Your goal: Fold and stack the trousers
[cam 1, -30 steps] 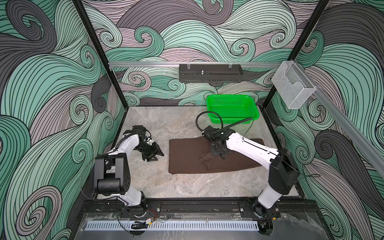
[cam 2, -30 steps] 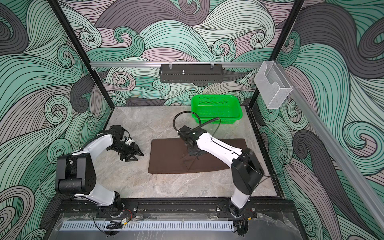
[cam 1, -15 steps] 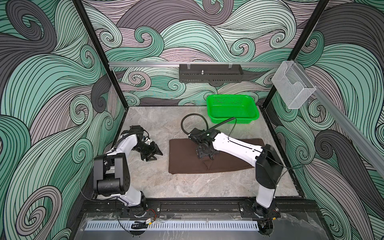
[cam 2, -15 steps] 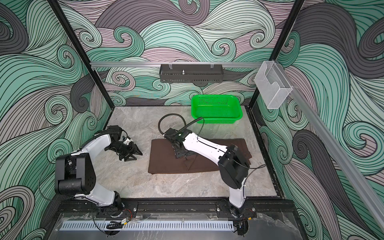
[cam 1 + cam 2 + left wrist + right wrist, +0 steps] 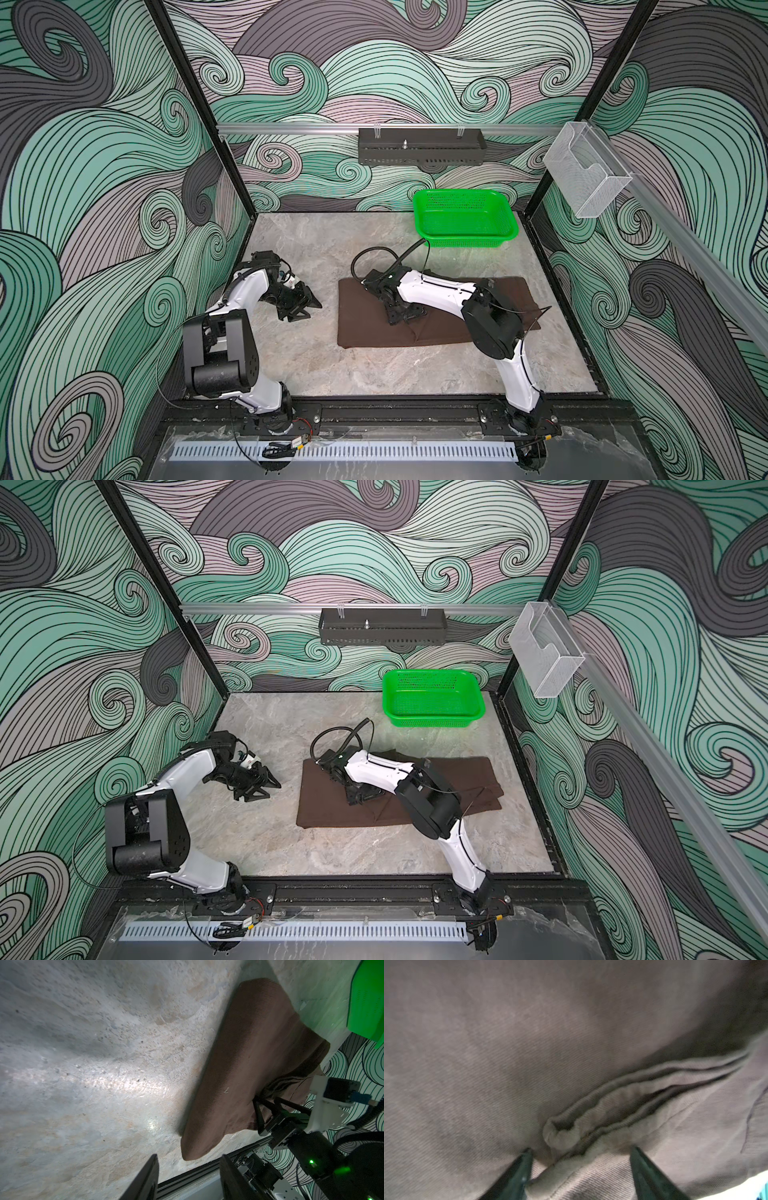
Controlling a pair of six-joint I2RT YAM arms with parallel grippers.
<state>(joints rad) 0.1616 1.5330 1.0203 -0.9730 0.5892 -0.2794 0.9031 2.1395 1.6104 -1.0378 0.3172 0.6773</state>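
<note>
The dark brown trousers (image 5: 365, 316) (image 5: 328, 800) lie folded in a flat rectangle at the middle of the table. My right gripper (image 5: 401, 316) (image 5: 361, 798) points down onto their left half. Its jaws stand open in the right wrist view, the gripper (image 5: 581, 1149) straddling a rolled seam of the trousers (image 5: 529, 1043) with both tips touching cloth and gripping nothing. To the left of the trousers, my left gripper (image 5: 309, 311) (image 5: 272, 791) hovers low over bare table. It is open and empty in the left wrist view (image 5: 189, 1156), which looks toward the trousers (image 5: 249, 1064).
A bright green perforated basket (image 5: 465, 242) (image 5: 432, 722) stands at the back right, just behind the trousers. A black rail (image 5: 415, 405) runs along the table's front edge. Patterned walls close in the left, back and right sides.
My right gripper has stayed open and has shifted a little leftward over the trousers. The left arm has stayed put.
</note>
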